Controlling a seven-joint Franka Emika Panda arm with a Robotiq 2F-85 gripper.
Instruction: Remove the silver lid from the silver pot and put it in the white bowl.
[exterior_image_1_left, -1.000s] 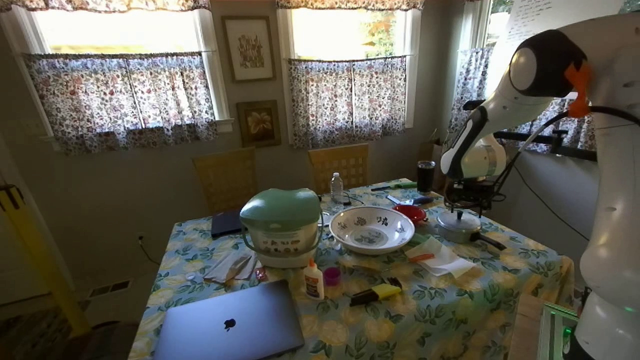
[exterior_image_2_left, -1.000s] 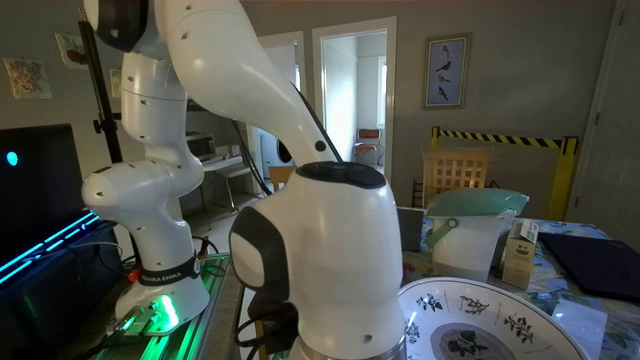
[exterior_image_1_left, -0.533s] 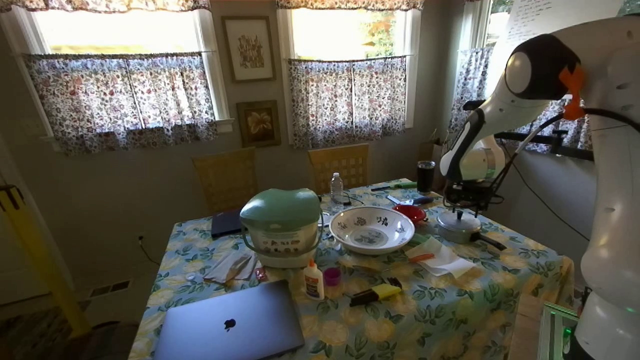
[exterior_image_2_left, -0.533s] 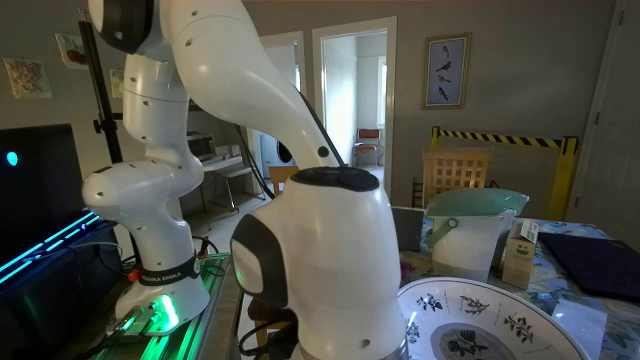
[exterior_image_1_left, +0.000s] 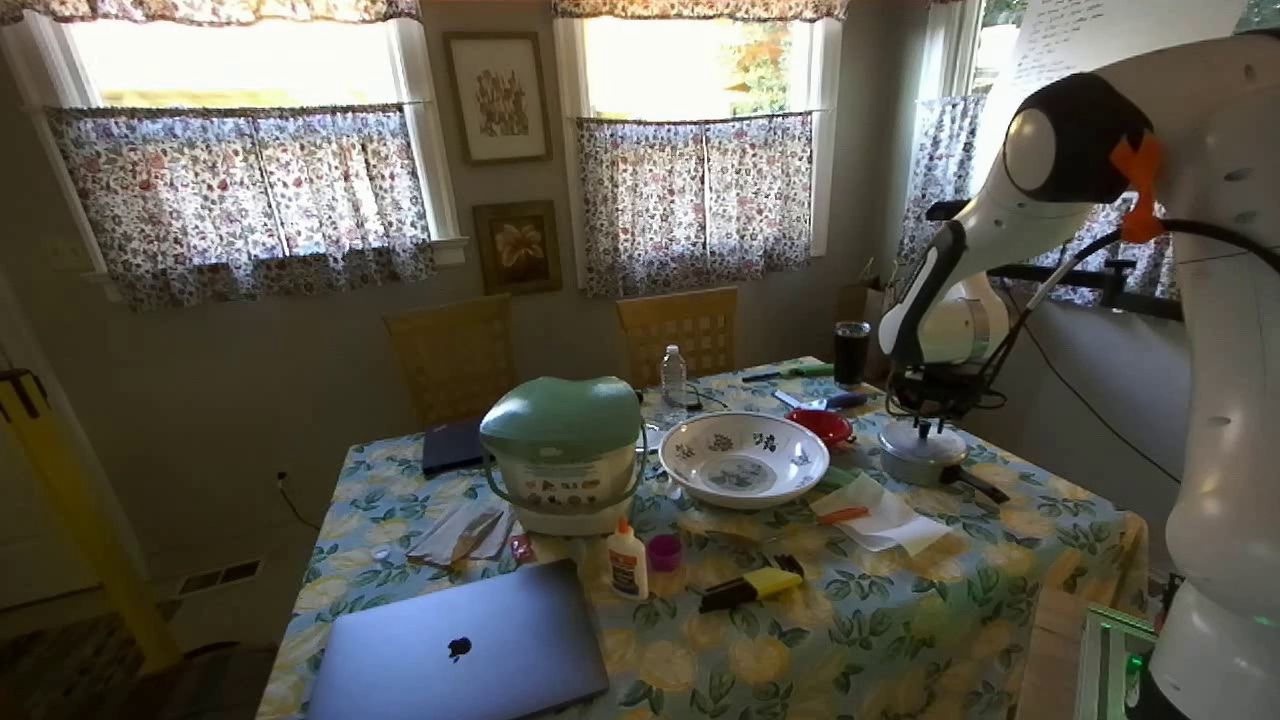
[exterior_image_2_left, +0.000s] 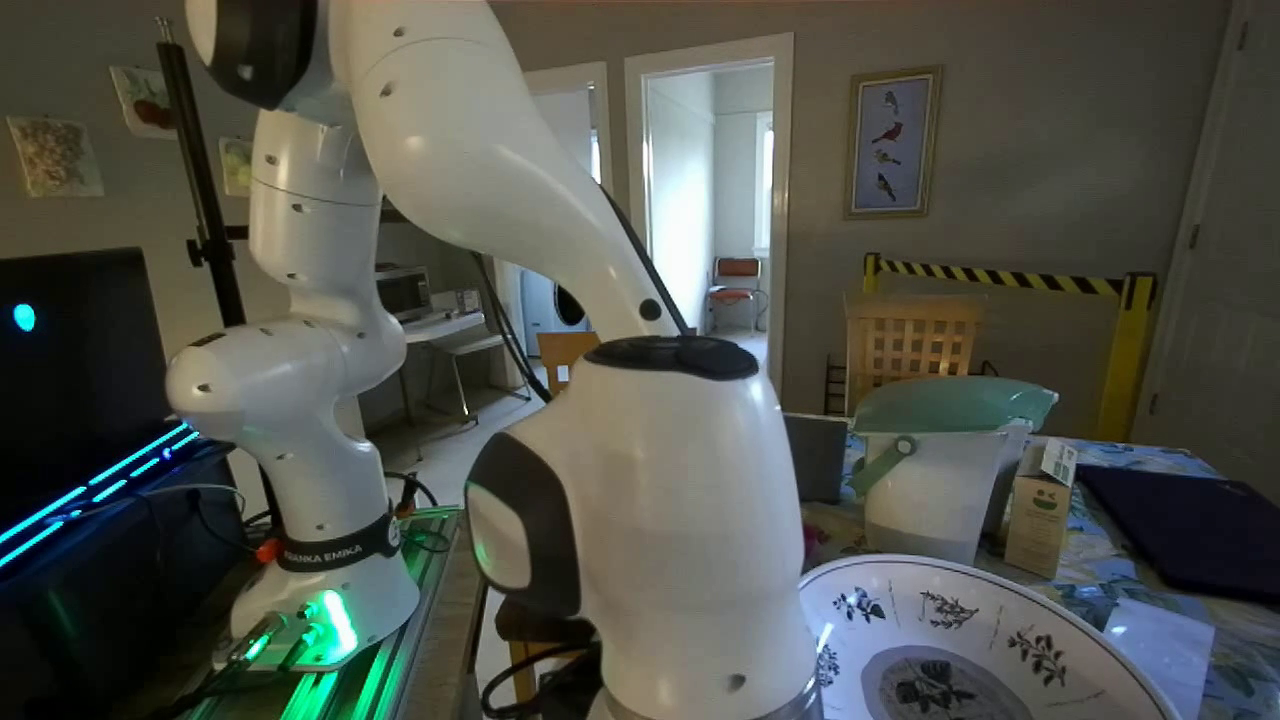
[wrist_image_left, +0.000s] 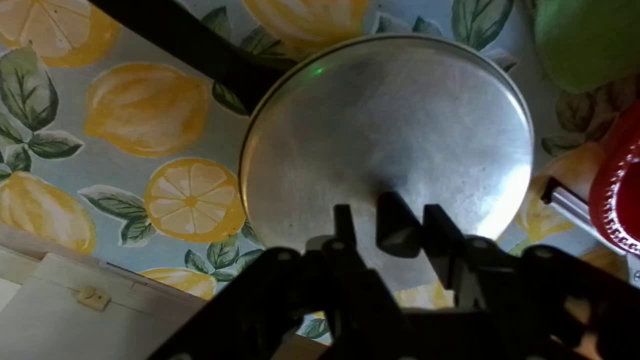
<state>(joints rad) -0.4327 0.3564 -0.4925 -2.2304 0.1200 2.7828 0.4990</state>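
Observation:
The silver lid sits on the silver pot, and its black knob points up. My gripper is around that knob with its jaws partly drawn in. A gap shows between the knob and the finger on the left of the wrist view; the other finger is right beside the knob, and I cannot tell if it touches. In an exterior view the gripper is low over the lid. The white bowl stands beside the pot, with nothing in it; its patterned inside also shows, where the gripper is out of sight.
The pot's black handle sticks out over the tablecloth. A red bowl lies between pot and white bowl. Nearby are a white paper with an orange item, a dark tumbler and a green-lidded bin.
The jaws have come together around the knob. My arm has dropped slightly, and the pot with its lid has shifted a little to the right in an exterior view.

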